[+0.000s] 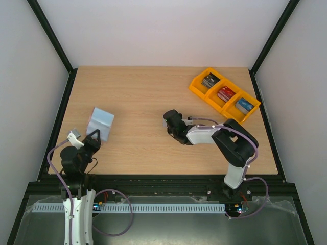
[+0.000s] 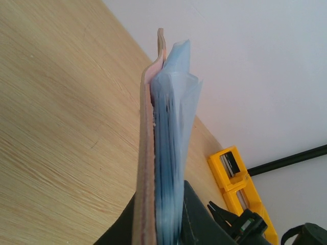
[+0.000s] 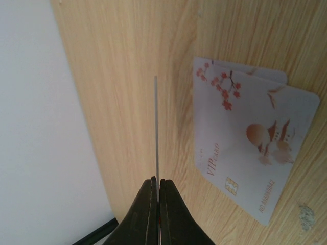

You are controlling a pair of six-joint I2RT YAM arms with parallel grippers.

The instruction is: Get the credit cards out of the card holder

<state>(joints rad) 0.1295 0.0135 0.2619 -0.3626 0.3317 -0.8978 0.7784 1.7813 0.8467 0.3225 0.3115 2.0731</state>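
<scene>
Pinching 1 thin, likely slick credit card [image 3: 156,127] at its lower edge, right gripper [image 3: 157,180] needs firmness; left gripper [image 1: 95,137] clamps the floppy card holder [image 2: 166,153].

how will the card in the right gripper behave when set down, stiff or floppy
Probably stiff: the card stands straight out of the right gripper, no sag. Edge-on it looks very thin, so likely light and apt to slide on the wooden table.

L arm is folded low at near-left, forearm angled far; L gripper [image 1: 96,135] is clamped on card holder [image 1: 100,122]. R arm is bent at elbow, reached left to centre; R gripper [image 3: 158,182] is pinched on thin card [image 3: 156,127], held edge-on.
</scene>
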